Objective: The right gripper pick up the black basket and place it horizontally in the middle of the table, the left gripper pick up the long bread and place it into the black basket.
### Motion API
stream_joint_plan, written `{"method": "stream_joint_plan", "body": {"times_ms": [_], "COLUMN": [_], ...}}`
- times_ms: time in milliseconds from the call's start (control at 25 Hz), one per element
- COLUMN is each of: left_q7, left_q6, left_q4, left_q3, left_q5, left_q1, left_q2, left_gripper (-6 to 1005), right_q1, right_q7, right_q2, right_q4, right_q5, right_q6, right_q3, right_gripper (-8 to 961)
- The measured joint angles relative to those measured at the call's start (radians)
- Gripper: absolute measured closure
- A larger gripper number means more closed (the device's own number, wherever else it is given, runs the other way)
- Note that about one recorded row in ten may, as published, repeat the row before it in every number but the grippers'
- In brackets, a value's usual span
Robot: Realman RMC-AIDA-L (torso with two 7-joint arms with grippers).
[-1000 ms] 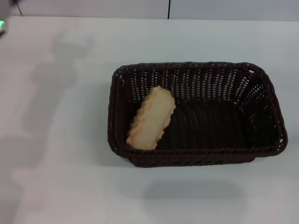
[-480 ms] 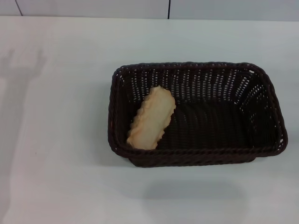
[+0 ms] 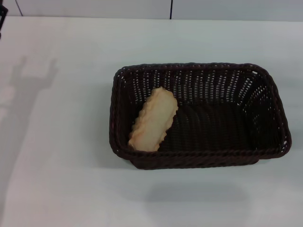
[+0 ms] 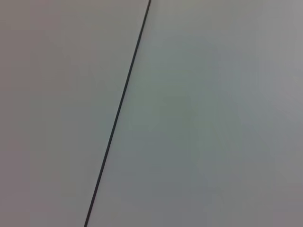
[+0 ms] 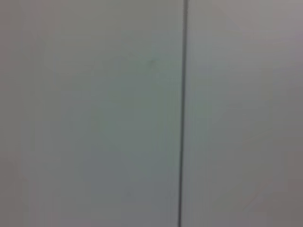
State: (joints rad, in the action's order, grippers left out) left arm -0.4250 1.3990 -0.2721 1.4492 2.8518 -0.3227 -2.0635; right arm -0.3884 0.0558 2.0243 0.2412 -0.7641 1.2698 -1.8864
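At the far left edge: a dark sliver of the left gripper (image 3: 2, 14) shows; whether open or closed, cannot tell.
Right gripper: out of sight.
Basket (image 3: 199, 161): well right of that sliver, lengthwise across the table (image 3: 61, 156).
Bread (image 3: 154, 119): inside, propped against the basket's left end, pale side up.
Judgement: task looks finished.

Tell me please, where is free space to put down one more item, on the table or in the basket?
The table lies bare left of the black basket, along the near edge in front of it, and behind it. Inside, the right part of the floor is free; the left end is crowded by the long bread.
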Motion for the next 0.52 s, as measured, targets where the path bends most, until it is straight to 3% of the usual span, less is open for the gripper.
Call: {"method": "stream_joint_plan", "body": {"times_ms": [240, 400, 520], "left_q7": [0.001, 0.004, 0.005], "left_q6": [-0.010, -0.014, -0.016], "left_q4": [0.008, 0.014, 0.014], "left_q3": [-0.016, -0.017, -0.014], "left_q5": [0.000, -0.001, -0.004], "left_q1": [0.006, 0.006, 0.009], "left_q2": [-0.001, -0.004, -0.003], "left_gripper": [138, 138, 138], "right_q1": [0.002, 0.003, 0.006], "right_q7": [0.001, 0.016, 0.016], "right_q2": [0.019, 0.045, 0.047], "right_q4": [-0.007, 0.000, 0.007], "right_q5": [0.115, 0.142, 0.150], "right_q6": [-0.001, 0.003, 0.011], "right_q3": [-0.003, 0.019, 0.019], "right_gripper": [635, 635, 635]}}
